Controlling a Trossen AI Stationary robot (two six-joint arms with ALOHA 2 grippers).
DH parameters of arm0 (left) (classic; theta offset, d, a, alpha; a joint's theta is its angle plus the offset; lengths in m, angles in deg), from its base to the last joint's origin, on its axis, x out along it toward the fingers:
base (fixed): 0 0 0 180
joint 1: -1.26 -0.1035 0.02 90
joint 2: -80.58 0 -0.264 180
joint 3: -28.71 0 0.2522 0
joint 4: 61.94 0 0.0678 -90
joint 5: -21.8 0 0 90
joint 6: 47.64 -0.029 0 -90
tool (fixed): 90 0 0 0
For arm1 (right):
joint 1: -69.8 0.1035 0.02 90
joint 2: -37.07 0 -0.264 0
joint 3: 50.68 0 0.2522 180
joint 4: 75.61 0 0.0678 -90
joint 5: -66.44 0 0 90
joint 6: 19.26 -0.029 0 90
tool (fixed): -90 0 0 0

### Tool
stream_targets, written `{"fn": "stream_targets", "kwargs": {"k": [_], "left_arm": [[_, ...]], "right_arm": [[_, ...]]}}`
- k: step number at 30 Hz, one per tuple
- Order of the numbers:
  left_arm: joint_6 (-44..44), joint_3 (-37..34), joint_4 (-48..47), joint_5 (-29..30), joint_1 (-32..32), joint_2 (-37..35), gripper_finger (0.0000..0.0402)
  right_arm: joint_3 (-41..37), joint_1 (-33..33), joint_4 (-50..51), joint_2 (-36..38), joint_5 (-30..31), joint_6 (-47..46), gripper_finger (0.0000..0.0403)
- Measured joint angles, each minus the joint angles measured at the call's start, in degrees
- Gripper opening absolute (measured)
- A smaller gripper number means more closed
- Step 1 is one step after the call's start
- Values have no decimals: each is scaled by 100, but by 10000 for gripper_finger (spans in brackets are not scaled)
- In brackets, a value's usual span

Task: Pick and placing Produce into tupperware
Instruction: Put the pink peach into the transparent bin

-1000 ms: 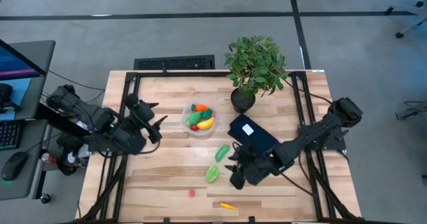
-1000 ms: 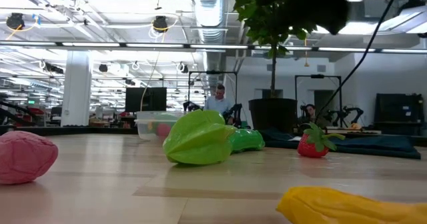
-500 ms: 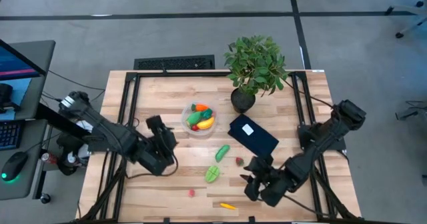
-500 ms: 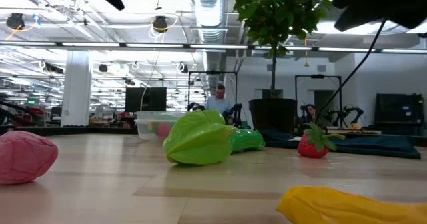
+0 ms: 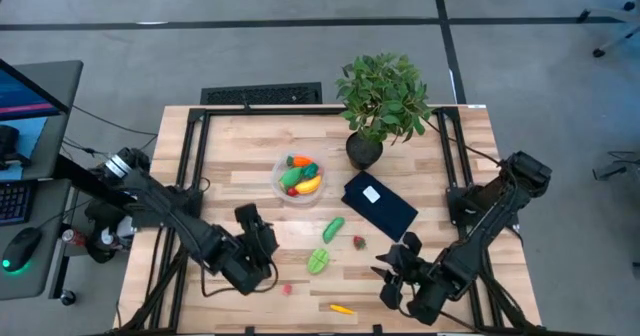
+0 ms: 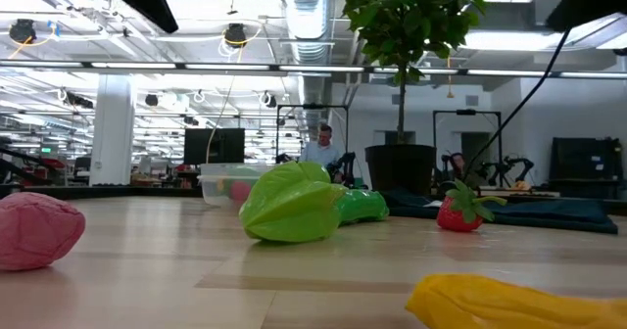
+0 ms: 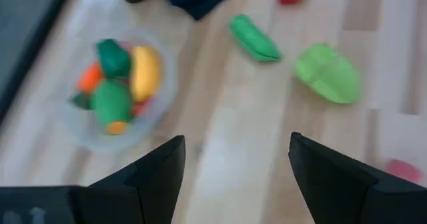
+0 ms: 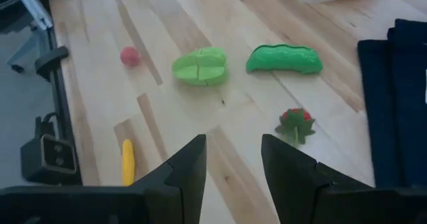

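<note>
The tupperware (image 5: pixel 299 179), a clear round bowl, holds several toy produce pieces, among them a yellow one and an orange one (image 7: pixel 117 84). Loose on the table lie a green cucumber (image 5: pixel 333 228), a strawberry (image 5: pixel 358 242), a light green piece (image 5: pixel 318 262), a small pink piece (image 5: pixel 287 288) and a yellow-orange piece (image 5: pixel 341 308). My left gripper (image 5: pixel 262 238) hovers open, left of the light green piece (image 7: pixel 327 74). My right gripper (image 5: pixel 395 274) hovers open near the front right, with the strawberry (image 8: pixel 295 124) ahead of its fingers. Neither holds anything.
A dark blue flat rectangle with a white label (image 5: pixel 380 203) lies right of the tupperware. A leafy potted plant (image 5: pixel 383 101) stands at the table's far edge. Black frame rails (image 5: pixel 190 176) run along both sides of the table.
My left gripper has swung from beside the tupperware toward the near edge and the table's middle, sinking and tipping downward. My right gripper has drawn back from the cucumber toward the near right corner, uncovering the strawberry. The produce has stayed where it was.
</note>
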Motion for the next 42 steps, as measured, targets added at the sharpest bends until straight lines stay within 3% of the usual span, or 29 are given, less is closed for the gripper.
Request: {"fn": "stream_targets", "kwargs": {"k": [9, 18, 30, 42], "left_arm": [[75, 0, 717, -413, 482, 608, 256], [102, -4, 1516, -1302, 676, 1432, 256], [67, -4, 2618, -1358, 689, 1944, 256], [122, 0, 2824, -1254, 635, 2239, 256]], "right_arm": [[-2, 361, 158, -2, 17, -2, 134], [-2, 412, 155, -2, 21, -1, 133], [-2, 409, 169, -2, 19, 2, 132], [-2, 523, 285, -4, -3, 2, 132]]}}
